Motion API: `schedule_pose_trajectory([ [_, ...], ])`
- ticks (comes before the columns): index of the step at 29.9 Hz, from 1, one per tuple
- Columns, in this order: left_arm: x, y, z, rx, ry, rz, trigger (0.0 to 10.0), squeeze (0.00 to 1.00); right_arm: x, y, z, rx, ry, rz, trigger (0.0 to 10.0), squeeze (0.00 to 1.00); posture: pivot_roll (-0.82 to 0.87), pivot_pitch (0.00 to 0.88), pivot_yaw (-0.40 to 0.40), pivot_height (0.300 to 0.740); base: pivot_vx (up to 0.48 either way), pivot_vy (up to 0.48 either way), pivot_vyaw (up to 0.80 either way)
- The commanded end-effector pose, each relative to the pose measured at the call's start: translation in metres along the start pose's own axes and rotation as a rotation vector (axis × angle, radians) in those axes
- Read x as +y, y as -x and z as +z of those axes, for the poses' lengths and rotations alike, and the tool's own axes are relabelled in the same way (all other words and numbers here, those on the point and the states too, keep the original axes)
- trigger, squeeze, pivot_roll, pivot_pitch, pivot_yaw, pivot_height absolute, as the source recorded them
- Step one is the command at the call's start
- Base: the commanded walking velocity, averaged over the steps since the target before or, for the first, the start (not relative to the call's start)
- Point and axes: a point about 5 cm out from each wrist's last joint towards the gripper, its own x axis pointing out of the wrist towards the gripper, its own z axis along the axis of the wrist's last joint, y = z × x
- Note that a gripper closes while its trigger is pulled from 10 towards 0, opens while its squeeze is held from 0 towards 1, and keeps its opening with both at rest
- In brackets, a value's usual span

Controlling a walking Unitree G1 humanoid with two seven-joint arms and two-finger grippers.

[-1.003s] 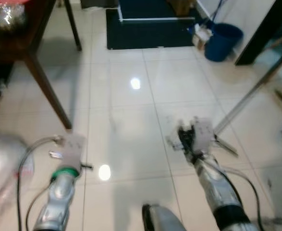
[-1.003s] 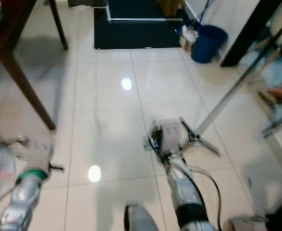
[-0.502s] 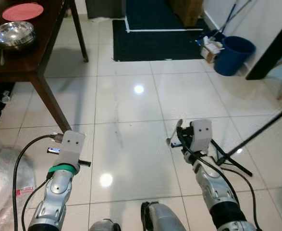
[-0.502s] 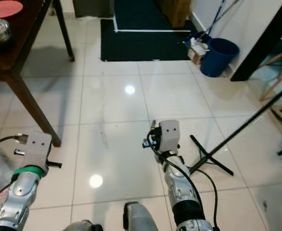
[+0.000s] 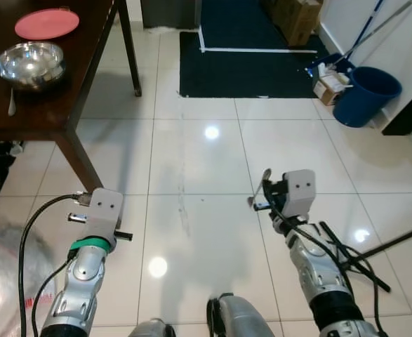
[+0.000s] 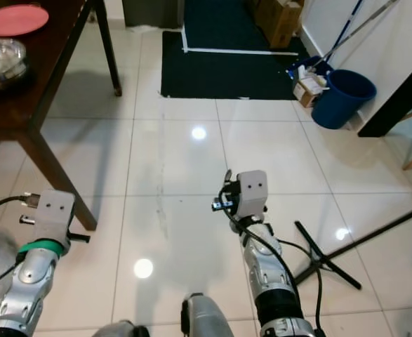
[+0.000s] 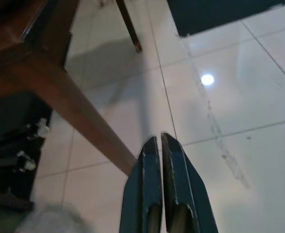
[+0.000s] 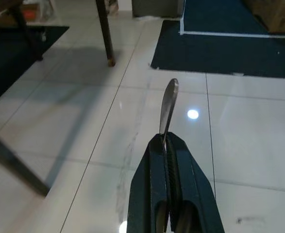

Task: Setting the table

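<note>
Right gripper (image 8: 165,145) is clamped on the handle of a metal spoon (image 8: 169,104), whose bowl sticks out past the fingertips above the white tiled floor (image 5: 191,147). Left gripper (image 7: 158,143) has its 2 fingers pressed together on nothing, near a leg of the dark wooden table (image 5: 72,84). On that table, at the robot's left, sit a steel bowl (image 5: 30,64) and a pink plate (image 5: 47,23) beyond it.
</note>
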Motion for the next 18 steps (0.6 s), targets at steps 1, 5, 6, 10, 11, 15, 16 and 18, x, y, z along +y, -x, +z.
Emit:
schedule_pose_trajectory([
  [1,-0.002,-0.001,0.009,-0.032,0.008,-0.005,10.0,0.00,0.000,-0.002,0.005,-0.019,-0.005,-0.006,10.0,0.00,-0.12,0.023,0.030,0.740,0.480,0.000,0.00],
  [5,-0.009,-0.003,0.028,-0.105,0.025,-0.050,10.0,0.00,0.000,-0.002,0.006,-0.025,-0.002,-0.008,10.0,0.00,-0.12,0.025,0.030,0.740,0.480,0.000,0.00],
  [6,-0.009,-0.003,0.028,-0.105,0.025,-0.050,10.0,0.00,0.000,-0.002,0.006,-0.025,-0.002,-0.008,10.0,0.00,-0.12,0.025,0.030,0.740,0.480,0.000,0.00],
  [10,-0.017,-0.004,0.050,-0.182,0.046,-0.099,10.0,0.00,-0.001,-0.002,0.006,-0.028,0.000,-0.015,10.0,0.00,-0.12,0.026,0.032,0.740,0.480,0.000,0.00],
  [11,-0.017,-0.004,0.050,-0.182,0.046,-0.099,10.0,0.00,-0.001,-0.002,0.006,-0.028,0.000,-0.015,10.0,0.00,-0.12,0.026,0.032,0.740,0.480,0.000,0.00],
  [15,-0.022,-0.005,0.074,-0.259,0.085,-0.126,10.0,0.00,-0.003,-0.001,0.007,-0.032,0.003,-0.022,10.0,0.00,-0.12,0.027,0.033,0.740,0.480,0.000,0.00],
  [16,-0.023,-0.006,0.080,-0.274,0.097,-0.127,10.0,0.00,-0.003,-0.001,0.008,-0.036,0.005,-0.023,10.0,0.00,-0.12,0.027,0.033,0.740,0.480,0.000,0.00],
  [18,-0.023,-0.007,0.086,-0.290,0.109,-0.127,10.0,0.00,-0.003,-0.001,0.010,-0.041,0.008,-0.023,10.0,0.00,-0.12,0.027,0.033,0.740,0.480,0.000,0.00],
])
